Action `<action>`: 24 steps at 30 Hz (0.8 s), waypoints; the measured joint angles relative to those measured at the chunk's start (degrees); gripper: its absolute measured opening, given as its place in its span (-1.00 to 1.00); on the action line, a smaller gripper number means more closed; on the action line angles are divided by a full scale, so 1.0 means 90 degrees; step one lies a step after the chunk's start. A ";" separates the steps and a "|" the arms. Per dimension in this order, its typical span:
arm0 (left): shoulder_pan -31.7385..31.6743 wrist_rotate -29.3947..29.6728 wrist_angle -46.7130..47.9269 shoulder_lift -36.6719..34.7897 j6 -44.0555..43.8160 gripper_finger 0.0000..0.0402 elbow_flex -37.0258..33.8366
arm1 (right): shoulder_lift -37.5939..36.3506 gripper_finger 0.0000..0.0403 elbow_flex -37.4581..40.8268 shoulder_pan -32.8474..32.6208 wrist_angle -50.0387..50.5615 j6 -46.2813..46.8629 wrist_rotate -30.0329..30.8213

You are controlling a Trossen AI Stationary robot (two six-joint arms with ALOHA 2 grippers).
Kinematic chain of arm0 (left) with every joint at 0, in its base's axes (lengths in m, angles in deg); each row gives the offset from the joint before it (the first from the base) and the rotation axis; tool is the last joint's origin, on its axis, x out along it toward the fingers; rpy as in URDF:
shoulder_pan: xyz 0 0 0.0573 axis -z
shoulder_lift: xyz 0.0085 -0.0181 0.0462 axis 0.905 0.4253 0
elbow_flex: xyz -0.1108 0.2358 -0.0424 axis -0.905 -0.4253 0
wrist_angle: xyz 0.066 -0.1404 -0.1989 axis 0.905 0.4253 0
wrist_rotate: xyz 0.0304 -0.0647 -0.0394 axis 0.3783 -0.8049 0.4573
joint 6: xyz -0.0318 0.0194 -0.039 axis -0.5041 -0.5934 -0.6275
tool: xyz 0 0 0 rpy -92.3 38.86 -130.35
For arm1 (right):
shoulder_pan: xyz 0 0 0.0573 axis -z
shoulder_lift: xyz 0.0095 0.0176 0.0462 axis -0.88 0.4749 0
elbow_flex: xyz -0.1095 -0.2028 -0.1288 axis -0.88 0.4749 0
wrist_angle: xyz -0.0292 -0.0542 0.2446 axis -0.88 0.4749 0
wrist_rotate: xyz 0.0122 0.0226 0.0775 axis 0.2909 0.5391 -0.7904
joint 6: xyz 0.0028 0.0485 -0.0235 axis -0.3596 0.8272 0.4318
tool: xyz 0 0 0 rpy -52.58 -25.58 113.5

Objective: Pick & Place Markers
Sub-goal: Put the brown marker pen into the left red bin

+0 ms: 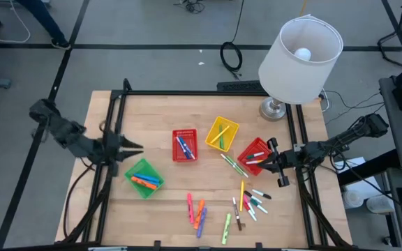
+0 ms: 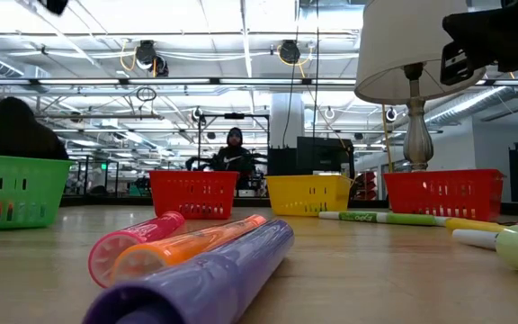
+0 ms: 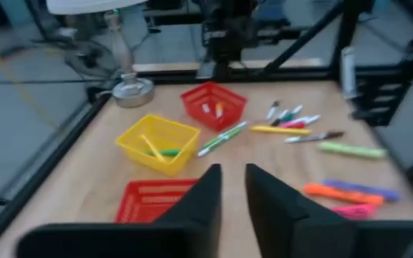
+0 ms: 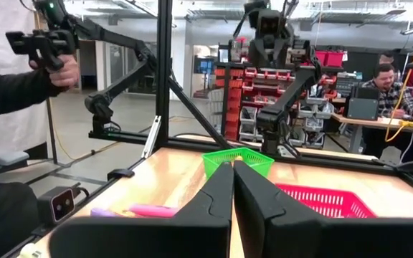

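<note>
Loose markers lie flat on the wooden table: a pink, orange and purple group [image 1: 197,211] [image 2: 196,256], a yellow-green one [image 1: 227,228], a mixed cluster [image 1: 251,202] [image 3: 289,122] and two green pens [image 1: 234,165]. More markers lie inside the green basket [image 1: 143,178], the middle red basket [image 1: 184,145], the yellow basket [image 1: 221,133] and the right red basket [image 1: 255,156]. My left gripper [image 1: 130,147] [image 3: 233,183] hangs above the table's left side, just beyond the green basket, its fingers a little apart with nothing between them. My right gripper [image 1: 269,160] [image 4: 233,172] is shut and empty at the right red basket's outer edge.
A table lamp [image 1: 299,52] stands at the far right corner on its metal base [image 1: 274,108]. Black frame posts [image 1: 114,125] run along both sides of the table. In the right wrist view, a person's hand [image 4: 59,68] holds a controller beyond the table.
</note>
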 joint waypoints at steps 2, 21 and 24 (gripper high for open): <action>0.0033 0.0347 -0.0422 -0.0241 0.0069 -0.85 -0.0615 | -0.0001 -1.00 -0.0001 0.0002 0.0033 0.0025 0.0004; 0.0228 0.1521 -0.6247 -0.0898 0.2558 -0.99 -0.4391 | 0.0049 -1.00 0.0000 0.0005 0.0515 -0.0172 0.1397; 0.0228 0.1428 -0.6048 -0.1032 0.2530 -0.98 -0.4460 | 0.0060 -1.00 0.0000 0.0005 0.0648 -0.0186 0.1718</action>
